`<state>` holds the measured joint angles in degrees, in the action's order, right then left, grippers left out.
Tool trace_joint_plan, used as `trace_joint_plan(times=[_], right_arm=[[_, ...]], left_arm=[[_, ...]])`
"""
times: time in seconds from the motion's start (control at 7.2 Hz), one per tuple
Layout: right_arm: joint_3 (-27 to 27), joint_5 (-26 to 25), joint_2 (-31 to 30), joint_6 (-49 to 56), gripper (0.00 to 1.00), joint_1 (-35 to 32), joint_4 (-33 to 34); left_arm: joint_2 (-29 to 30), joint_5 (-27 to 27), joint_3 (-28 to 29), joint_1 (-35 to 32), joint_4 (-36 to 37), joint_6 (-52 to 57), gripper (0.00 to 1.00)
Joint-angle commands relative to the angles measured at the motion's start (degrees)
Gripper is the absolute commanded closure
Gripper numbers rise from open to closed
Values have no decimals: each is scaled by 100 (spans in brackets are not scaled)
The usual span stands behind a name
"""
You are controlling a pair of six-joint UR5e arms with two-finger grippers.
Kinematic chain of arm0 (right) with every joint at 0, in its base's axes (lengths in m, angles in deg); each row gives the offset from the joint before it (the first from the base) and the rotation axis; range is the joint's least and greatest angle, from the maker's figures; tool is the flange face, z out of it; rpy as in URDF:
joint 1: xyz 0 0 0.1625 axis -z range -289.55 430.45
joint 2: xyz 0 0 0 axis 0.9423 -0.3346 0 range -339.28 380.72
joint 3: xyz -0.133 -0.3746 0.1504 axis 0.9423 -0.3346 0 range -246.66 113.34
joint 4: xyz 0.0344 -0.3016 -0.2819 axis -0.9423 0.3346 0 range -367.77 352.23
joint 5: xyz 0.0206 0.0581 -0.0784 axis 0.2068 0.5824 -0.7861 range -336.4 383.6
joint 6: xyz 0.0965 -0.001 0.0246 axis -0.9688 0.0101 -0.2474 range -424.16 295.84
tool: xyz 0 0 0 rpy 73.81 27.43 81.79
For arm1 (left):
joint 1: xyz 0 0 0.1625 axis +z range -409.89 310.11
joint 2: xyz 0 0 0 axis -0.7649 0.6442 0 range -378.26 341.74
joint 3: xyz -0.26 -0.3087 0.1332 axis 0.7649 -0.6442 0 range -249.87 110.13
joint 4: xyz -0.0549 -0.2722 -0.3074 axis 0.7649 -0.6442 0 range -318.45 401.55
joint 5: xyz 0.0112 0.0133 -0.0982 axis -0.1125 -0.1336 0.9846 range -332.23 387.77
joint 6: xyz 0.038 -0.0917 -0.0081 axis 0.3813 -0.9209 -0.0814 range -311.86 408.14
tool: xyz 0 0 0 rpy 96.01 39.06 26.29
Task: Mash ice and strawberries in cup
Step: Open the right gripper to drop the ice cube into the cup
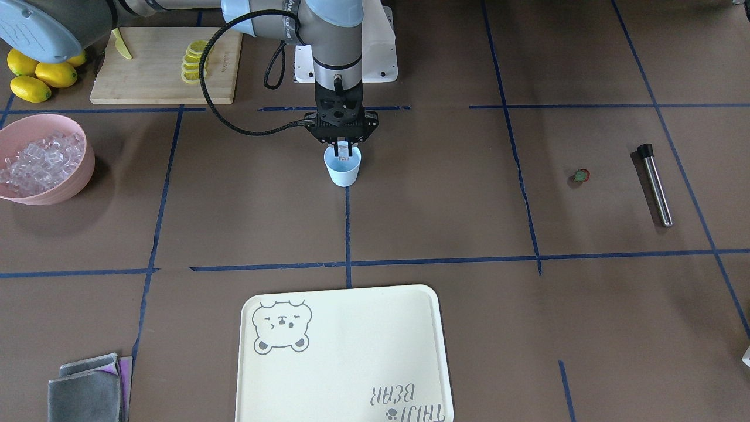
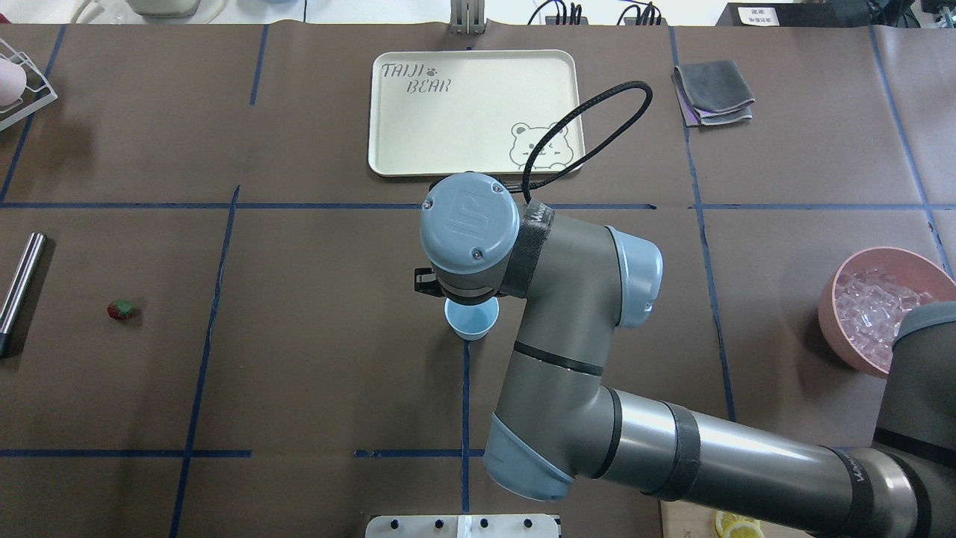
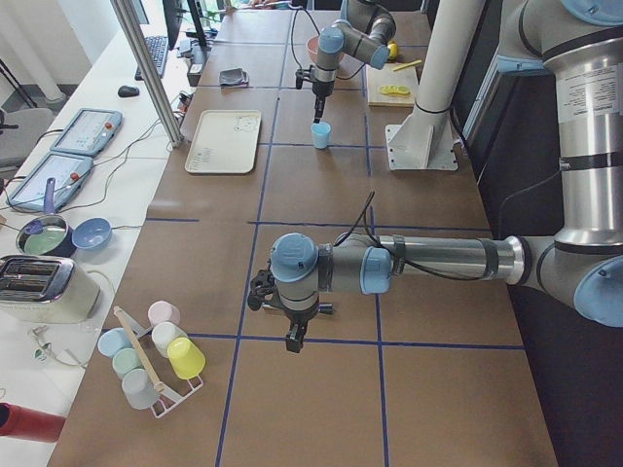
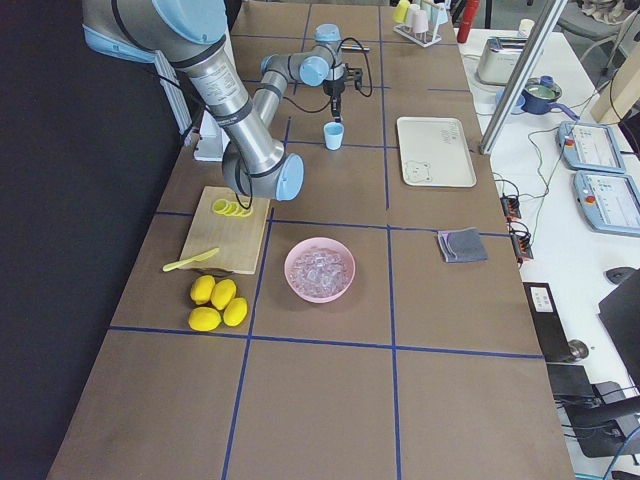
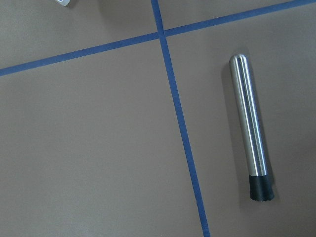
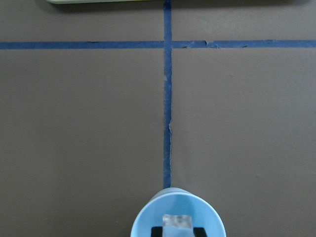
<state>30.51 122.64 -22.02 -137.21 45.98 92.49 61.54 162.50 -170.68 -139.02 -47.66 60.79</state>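
Overhead exterior — arm (image 2: pixel 470 224) overhangs cup (image 2: pixel 470 323); right claw (image 1: pixel 344 155) pinches ice (image 6: pixel 177 221), strawberry (image 2: pixel 122 309) apart.

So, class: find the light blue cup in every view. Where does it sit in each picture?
Front-facing: cup, centre, upper half, below the right tool.
Overhead: centre, half hidden under the wrist.
Exterior left: top centre, far off.
Exterior right: top centre.
Left wrist: not in it.
Right wrist: bottom edge, centre, ice cube above it.
Shared landmark: the cream bear tray, across a blue tape line from the cup.
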Motion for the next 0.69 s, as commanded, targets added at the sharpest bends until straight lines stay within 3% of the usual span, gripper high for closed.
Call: trace_joint_plan(times=[0.0,0.56], right_arm=[[-13,-8,-33,-16,0,39,-15],[109,53,-102,80,0,-196,11]], left_arm=[[0,0,0,0,0,0,0],[0,0,0,18,0,0,0]])
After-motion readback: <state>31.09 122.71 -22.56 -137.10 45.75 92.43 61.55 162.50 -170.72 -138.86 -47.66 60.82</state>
